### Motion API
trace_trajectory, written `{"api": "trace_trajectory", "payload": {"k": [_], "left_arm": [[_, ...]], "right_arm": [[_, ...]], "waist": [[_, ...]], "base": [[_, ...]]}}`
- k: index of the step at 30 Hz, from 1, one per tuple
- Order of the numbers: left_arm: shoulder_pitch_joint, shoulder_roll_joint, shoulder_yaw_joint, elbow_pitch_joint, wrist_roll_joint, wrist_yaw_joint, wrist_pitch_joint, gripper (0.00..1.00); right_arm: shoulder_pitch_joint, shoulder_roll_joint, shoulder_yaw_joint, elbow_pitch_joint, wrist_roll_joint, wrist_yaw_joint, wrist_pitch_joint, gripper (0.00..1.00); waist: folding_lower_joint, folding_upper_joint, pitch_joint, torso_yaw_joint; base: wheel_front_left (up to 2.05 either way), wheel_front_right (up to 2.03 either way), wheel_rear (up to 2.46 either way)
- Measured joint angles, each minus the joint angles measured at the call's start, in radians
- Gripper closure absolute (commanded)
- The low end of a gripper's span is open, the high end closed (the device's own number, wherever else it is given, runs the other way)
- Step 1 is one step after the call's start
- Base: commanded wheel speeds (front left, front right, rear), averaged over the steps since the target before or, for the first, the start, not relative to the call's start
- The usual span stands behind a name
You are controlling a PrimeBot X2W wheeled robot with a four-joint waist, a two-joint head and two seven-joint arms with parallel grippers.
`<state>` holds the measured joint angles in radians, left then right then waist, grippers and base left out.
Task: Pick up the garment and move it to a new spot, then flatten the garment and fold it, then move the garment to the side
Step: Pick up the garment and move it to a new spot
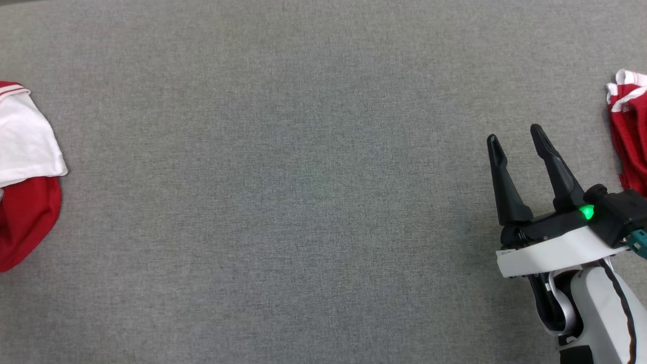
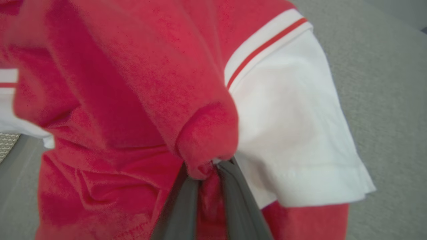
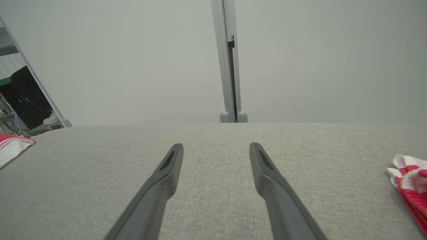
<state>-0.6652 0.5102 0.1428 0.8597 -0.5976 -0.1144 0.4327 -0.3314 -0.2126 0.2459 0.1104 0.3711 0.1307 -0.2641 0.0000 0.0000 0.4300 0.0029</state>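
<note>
A grey fabric-covered worktop (image 1: 303,177) stretched wide. At the worktop's left edge lay a bunched-up red garment (image 1: 25,172) with white, red-striped sleeves. At the worktop's right edge lay a second crumpled red and white cloth (image 1: 629,131). Over the worktop's right part, the right gripper (image 1: 514,132) hovered with its two dark fingers spread apart, holding nothing. The left gripper (image 2: 206,165) was pinched closed on a red fold of the garment.

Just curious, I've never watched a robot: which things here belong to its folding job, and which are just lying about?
Job: red-and-white garment, pinched by the left gripper; grey table.
Lying about: crumpled red-and-white cloth at the right edge; open right gripper, idle.
</note>
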Motion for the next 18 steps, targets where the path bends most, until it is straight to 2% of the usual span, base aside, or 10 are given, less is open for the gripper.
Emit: {"api": "trace_trajectory", "payload": {"k": [8,18], "left_arm": [[-0.017,0.036,-0.117,-0.059,0.043,-0.012,-0.106,1.0],[0.026,0.047,-0.31,-0.436,-0.043,-0.015,-0.047,1.0]], "right_arm": [[0.033,0.021,0.013,0.03,0.006,0.0,0.0,0.0],[0.122,0.049,-0.007,0.062,0.015,0.0,0.0,0.0]], "waist": [[0.0,0.0,-0.11,0.011],[0.0,0.0,-0.29,0.004]], "base": [[0.0,0.0,0.0],[0.0,0.0,0.0]]}}
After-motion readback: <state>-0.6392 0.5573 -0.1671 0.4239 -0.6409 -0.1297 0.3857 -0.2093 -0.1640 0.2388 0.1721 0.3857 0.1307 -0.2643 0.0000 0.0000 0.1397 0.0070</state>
